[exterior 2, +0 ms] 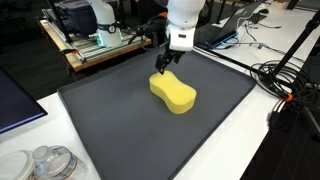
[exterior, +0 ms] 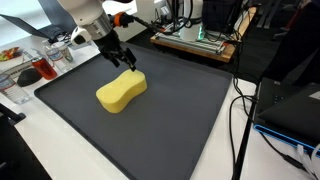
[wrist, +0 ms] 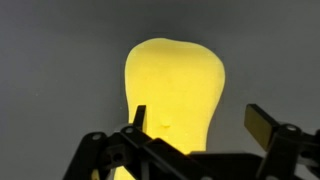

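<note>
Wrist view, L to R: gripper (wrist: 200, 125) open, jaws wide; finger (wrist: 140, 118) at pic L sits over yellow sponge (wrist: 175, 80), other finger hangs off sponge's edge above gray mat (wrist: 60, 60). Nothing gripped. In both exterior views sponge lies flat approx mid-mat, gripper low at one end, contact unclear. In an exterior view, containers (exterior 2: 45, 163) off mat at bottom L, cables (exterior 2: 285, 80) at R.

Plain yellow sponge (exterior: 121, 92) just below the black gripper (exterior: 127, 61); unpatterned dark grey mat (exterior: 170, 125) beneath both.
</note>
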You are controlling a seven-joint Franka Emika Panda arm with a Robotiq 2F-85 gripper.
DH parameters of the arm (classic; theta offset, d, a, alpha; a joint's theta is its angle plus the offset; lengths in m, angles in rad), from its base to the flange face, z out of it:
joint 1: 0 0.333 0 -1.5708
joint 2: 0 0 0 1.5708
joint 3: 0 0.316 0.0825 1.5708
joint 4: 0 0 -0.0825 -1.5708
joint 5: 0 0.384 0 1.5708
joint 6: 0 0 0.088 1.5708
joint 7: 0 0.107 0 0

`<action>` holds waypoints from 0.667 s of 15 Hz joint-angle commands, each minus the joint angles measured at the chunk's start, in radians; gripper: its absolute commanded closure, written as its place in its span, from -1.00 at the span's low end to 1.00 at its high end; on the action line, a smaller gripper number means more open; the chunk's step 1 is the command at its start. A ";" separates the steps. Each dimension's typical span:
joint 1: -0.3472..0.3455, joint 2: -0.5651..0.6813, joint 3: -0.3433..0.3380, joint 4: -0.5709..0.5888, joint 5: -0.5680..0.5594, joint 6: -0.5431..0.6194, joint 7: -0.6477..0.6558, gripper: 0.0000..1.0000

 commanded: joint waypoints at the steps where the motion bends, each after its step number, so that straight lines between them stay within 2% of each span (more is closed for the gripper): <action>1: -0.054 0.017 0.014 -0.094 0.059 0.176 -0.074 -1.00; 5: -0.130 0.048 0.050 -0.180 0.148 0.317 -0.192 -1.00; 9: -0.229 0.102 0.137 -0.194 0.295 0.339 -0.367 -1.00; 10: -0.238 0.116 0.146 -0.185 0.313 0.333 -0.388 -0.50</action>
